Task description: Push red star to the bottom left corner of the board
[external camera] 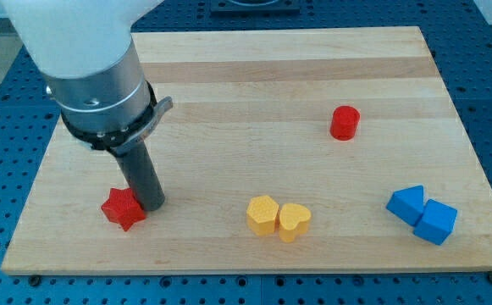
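On the wooden table (246,76), my tip (152,206) rests just right of the red star (122,208), touching it near the bottom-left corner. No jaws show on this rod. Far right of the star: two blue blocks (422,214), two yellow blocks (279,217), a red cylinder (344,123).

Red star (123,208); red cylinder (344,123); 2 yellow blocks (278,218); 2 blue blocks (422,214); pale wood-grain board (254,76); dark rod (142,176).
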Robot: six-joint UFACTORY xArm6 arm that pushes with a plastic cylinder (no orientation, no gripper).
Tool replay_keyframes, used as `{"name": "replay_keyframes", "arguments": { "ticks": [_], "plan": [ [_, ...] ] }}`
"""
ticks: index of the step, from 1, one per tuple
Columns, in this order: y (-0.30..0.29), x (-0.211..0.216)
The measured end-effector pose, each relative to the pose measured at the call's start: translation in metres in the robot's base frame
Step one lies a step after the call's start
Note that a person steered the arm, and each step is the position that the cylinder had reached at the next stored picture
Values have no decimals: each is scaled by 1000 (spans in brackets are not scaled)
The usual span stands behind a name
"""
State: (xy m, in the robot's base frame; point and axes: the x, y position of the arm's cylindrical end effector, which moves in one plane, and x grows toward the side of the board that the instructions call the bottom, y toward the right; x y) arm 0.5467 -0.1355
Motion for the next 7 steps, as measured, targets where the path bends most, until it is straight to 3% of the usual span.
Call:
{"name": "replay_keyframes", "arguments": {
  "ticks": [2, 6, 7],
  "plan": [
    [-6, 7],
    [-103, 7],
    [-94, 5]
  ]
}}
